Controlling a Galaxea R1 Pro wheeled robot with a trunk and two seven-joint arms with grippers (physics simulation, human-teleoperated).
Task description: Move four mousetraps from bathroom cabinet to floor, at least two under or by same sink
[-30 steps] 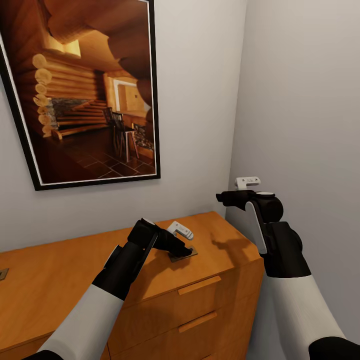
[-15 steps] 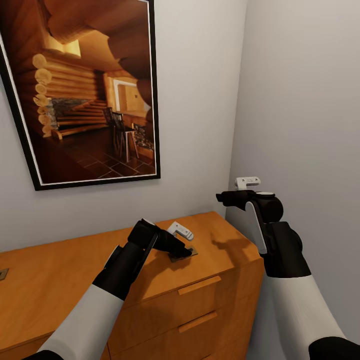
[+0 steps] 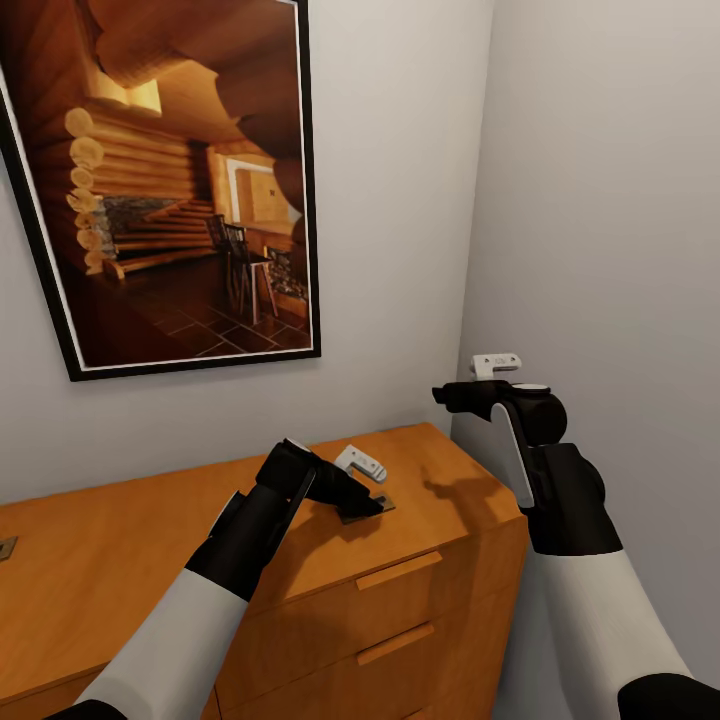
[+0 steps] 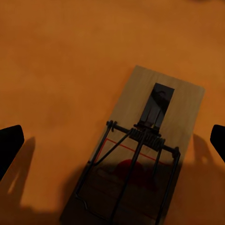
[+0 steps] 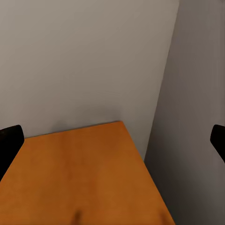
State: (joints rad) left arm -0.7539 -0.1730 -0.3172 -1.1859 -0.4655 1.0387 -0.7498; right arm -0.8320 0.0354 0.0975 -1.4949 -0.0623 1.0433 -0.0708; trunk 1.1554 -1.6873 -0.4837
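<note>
The left gripper (image 3: 375, 505) hung low over the top of an orange wooden dresser (image 3: 120, 560), its two dark fingers spread wide apart and holding nothing. In the left wrist view, one fingertip (image 4: 10, 145) showed at each edge of the picture, with one mousetrap (image 4: 140, 154) lying flat on the wood between them, touching neither. The trap was a tan wooden slab with a dark wire spring and bar; its near end was cut off by the picture's edge and sat in the gripper's shadow. From the head, the same mousetrap (image 3: 366, 506) was mostly hidden behind the left gripper.

The right gripper (image 3: 452, 396) was raised beside the dresser's right end, near the wall corner, its fingers also wide apart and empty.

A second small object at the dresser's far left edge (image 3: 6, 547) was cut off and too small to identify. One framed picture (image 3: 165, 180) of a log cabin room hung on the wall above.
</note>
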